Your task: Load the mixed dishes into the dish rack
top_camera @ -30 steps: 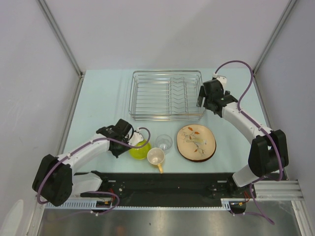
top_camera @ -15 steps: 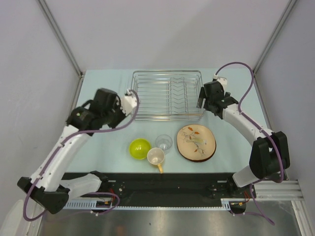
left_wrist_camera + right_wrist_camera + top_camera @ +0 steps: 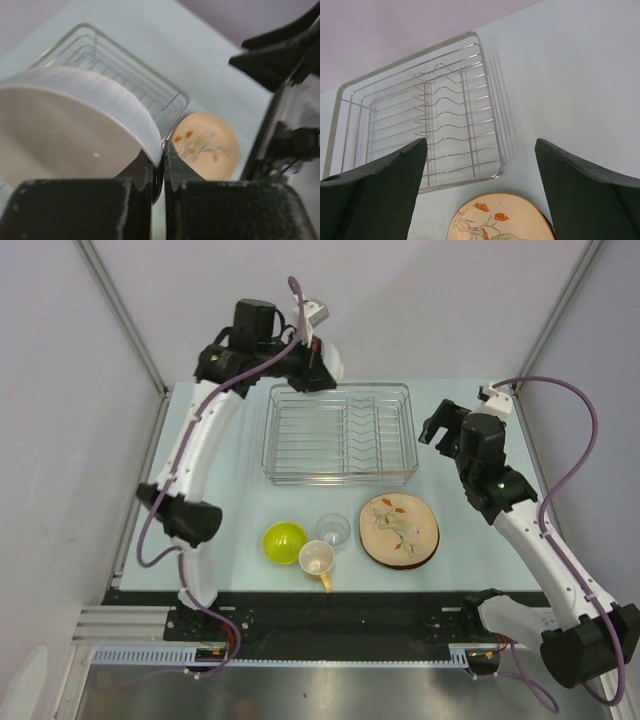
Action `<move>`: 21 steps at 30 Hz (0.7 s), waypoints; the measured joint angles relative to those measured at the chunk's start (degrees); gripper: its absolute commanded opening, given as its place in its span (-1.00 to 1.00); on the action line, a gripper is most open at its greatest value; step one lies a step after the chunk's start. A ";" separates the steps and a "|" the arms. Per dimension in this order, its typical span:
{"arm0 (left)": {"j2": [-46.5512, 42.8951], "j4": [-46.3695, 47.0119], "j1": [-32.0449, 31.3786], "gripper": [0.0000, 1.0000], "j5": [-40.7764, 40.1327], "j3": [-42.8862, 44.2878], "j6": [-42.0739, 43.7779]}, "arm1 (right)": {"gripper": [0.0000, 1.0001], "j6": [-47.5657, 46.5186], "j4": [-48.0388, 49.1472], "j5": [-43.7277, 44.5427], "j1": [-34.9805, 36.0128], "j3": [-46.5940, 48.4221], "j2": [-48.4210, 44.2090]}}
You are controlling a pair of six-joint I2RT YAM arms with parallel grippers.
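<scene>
Your left arm (image 3: 203,435) is stretched high and reaching far forward, its left gripper (image 3: 161,151) pinched tight on the rim of a white round bowl (image 3: 70,125). Your right arm (image 3: 540,540) is bent at the elbow, right gripper (image 3: 480,147) spread wide, holding nothing.

We've got the white bowl (image 3: 70,125) held up, tilted, rim pinched in the left gripper (image 3: 159,152), above the back of the chrome wire dish rack (image 3: 340,435). Near the rack's front: lime-green bowl (image 3: 284,542), clear glass (image 3: 333,530) & yellow-orange mug (image 3: 317,559) close together. To the right, the beige plate w/ leaf pattern lies flat on the wooden plate; only the latter's dark rim shows.
</scene>
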 measured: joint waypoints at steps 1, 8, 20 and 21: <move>2.34 1.99 0.46 -0.99 3.02 0.07 -1.77 | 0.88 0.04 0.24 0.00 -0.09 -0.57 -1.05; 15.19 49.59 3.04 -0.99 32.24 -14.12 -39.93 | 0.86 0.22 1.05 -1.29 -0.74 -5.68 -3.43; 31.04 87.60 0.57 -1.00 47.74 -3.37 -69.13 | 0.83 1.86 1.84 -3.63 0.68 -11.15 -3.96; 32.02 89.05 0.39 -1.00 47.80 -2.23 -69.55 | 0.83 1.86 1.86 -3.72 0.94 -11.17 -4.07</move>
